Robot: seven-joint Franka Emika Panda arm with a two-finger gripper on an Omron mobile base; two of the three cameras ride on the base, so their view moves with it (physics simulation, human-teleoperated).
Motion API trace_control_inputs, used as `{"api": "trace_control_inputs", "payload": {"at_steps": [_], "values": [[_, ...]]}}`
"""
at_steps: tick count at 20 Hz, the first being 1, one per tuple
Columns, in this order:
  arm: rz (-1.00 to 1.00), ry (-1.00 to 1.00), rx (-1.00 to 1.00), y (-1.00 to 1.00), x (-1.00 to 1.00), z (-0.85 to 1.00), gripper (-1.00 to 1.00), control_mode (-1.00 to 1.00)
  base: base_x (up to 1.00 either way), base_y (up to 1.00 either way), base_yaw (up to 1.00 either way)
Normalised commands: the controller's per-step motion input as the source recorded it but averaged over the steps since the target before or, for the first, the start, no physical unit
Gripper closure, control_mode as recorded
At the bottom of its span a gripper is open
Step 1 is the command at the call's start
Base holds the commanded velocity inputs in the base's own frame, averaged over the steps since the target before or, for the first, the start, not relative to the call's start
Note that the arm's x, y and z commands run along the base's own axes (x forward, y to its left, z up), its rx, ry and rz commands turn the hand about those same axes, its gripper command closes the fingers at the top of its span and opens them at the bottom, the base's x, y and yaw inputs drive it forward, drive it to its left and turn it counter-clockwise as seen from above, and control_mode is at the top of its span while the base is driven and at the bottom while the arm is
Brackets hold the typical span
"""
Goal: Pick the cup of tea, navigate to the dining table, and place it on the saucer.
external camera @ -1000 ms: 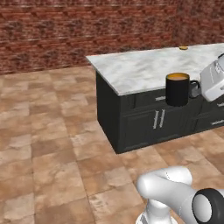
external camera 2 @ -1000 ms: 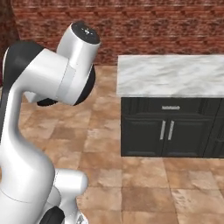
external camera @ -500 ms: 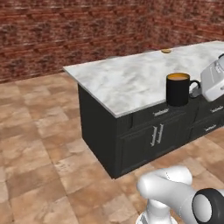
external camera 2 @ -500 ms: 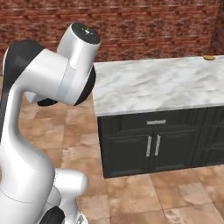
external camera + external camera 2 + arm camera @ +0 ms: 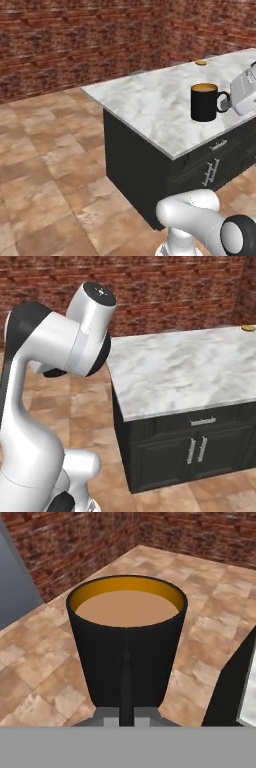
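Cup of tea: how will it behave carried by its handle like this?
The cup of tea looks rigid, so it shouldn't flex. Liquid sits near the rim, so tilting likely spills. The hand grips the handle off to one side, so the cup may pivot.

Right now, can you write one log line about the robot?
phase: carrying | gripper: shut on cup handle | table: close ahead | saucer: far edge

dining table [image 5: 150, 102]: top bare | far edge: saucer [image 5: 201, 63] | floor open

A red brick wall [image 5: 75, 45] is seen out back, the floor [image 5: 45, 170] is laid in brown stone tile, pretty evenly lit.
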Motion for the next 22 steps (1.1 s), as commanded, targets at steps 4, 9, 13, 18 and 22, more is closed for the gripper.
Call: {"api": "trace_control_inputs", "payload": {"at_steps": [4, 9, 13, 18, 22], "values": [[0.0, 0.0, 0.0, 0.0, 0.0, 0.0, 1.0, 1.0, 0.89, 1.0, -0.17], [0.0, 0.0, 0.0, 0.0, 0.0, 0.0, 1.0, 1.0, 1.0, 1.0, -0.21], [0.0, 0.0, 0.0, 0.0, 0.0, 0.0, 1.0, 1.0, 1.0, 1.0, -0.29], [0.0, 0.0, 0.0, 0.0, 0.0, 0.0, 1.0, 1.0, 1.0, 1.0, -0.32], [0.0, 0.0, 0.0, 0.0, 0.0, 0.0, 1.0, 1.0, 1.0, 1.0, -0.31]]}}
